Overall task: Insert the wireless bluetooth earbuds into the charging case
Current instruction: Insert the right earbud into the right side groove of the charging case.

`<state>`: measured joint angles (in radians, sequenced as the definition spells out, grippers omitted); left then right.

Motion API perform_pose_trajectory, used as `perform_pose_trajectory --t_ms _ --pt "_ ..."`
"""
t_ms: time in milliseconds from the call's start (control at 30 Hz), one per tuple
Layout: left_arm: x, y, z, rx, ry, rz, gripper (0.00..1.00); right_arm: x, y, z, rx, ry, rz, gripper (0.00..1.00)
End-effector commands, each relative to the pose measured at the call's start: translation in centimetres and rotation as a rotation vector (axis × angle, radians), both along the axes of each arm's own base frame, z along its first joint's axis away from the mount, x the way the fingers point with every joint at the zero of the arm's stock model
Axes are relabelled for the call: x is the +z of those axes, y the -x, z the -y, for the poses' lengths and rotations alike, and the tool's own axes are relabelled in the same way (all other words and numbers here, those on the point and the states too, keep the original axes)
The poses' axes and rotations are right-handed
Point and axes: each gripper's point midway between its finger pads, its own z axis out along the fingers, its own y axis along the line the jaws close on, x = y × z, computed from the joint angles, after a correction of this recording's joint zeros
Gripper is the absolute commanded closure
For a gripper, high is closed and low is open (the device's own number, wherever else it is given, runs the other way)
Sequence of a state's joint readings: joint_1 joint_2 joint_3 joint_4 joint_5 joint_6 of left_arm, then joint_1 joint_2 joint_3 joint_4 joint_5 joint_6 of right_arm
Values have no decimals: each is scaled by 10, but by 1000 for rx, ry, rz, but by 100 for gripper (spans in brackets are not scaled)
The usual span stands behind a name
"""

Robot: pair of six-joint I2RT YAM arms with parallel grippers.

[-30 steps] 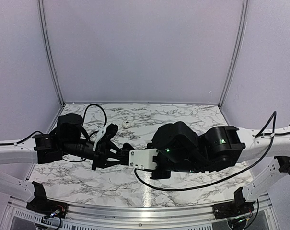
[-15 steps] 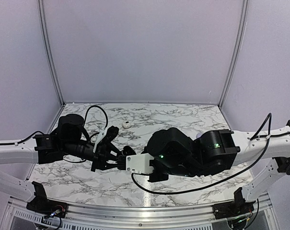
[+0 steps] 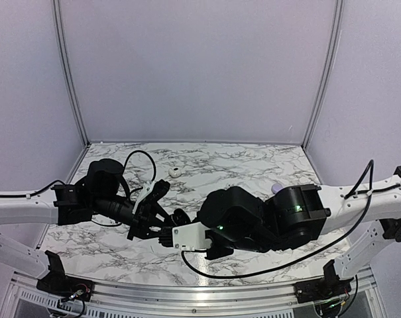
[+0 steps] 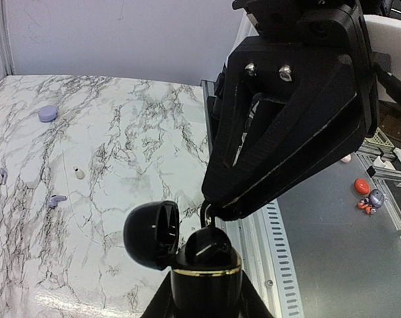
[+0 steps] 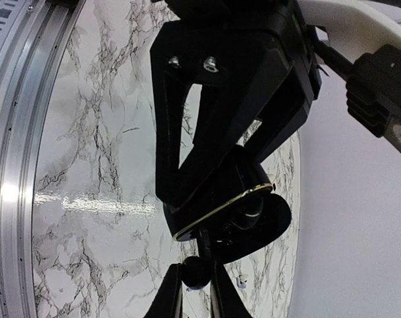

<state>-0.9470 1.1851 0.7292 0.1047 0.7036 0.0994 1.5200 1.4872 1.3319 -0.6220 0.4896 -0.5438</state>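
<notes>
Left wrist view: the left hand (image 4: 205, 298) is seen closed around the lower body of a black charging case (image 4: 205, 255), which is held upright off the desk (image 4: 120, 132). A gold rim (image 4: 207, 270) runs round the case, and its lid (image 4: 152, 233) is swung open to one side, so the wells are exposed. Directly above the open case, the right hand (image 4: 212, 207) is pointed down with its fingertips pinched together. In the right wrist view a black earbud (image 5: 195, 271) is seen clamped between those fingertips, at the mouth of the case. Whether the bud already touches the well cannot be told.

Beyond the case, well apart from it, loose pieces are scattered on the marble desk. A white earbud (image 4: 79, 173) lies there, with a lilac earbud (image 4: 55, 200) near it. Farther from the case than both, a lilac rounded piece (image 4: 48, 114) is seen lying flat.
</notes>
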Motion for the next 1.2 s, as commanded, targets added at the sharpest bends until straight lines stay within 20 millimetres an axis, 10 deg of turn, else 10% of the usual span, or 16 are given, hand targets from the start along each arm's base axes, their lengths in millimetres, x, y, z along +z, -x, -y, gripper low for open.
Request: perform_pose_trajectory --t_ms 0,1167 --pt "12 2 2 -29 19 18 100 -7 6 1 23 39 0 96" --pt "1 8 -2 -51 -11 34 100 -2 8 4 27 52 -1 97"
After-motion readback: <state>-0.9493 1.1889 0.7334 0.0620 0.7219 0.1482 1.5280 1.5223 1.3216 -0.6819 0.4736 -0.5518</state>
